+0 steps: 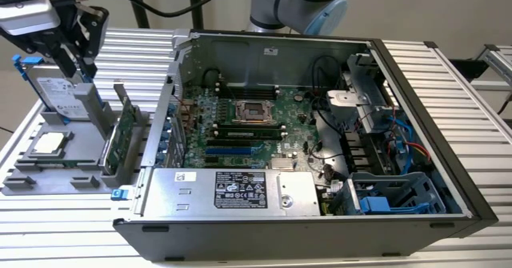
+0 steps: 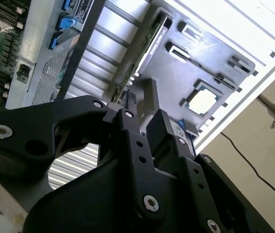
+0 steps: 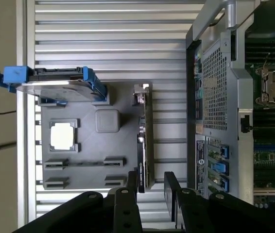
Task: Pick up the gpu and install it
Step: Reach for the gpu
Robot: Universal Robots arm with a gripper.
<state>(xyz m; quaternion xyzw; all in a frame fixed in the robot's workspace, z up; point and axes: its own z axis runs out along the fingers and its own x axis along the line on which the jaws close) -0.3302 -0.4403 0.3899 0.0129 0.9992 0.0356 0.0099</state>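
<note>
The gpu stands on edge in a slot of the grey holder, at the exterior view's left, beside the open computer case. It shows a green board face and a metal bracket end. In both wrist views I look down on its thin edge. My gripper hangs open above the holder's far end, clear of the gpu. Its black fingers hang above the holder with nothing between them; the gripper touches nothing.
A silver hard drive with blue clips stands in the holder just under the gripper. A square CPU chip lies flat in the holder. Inside the case sit the motherboard, blue slots and a power supply.
</note>
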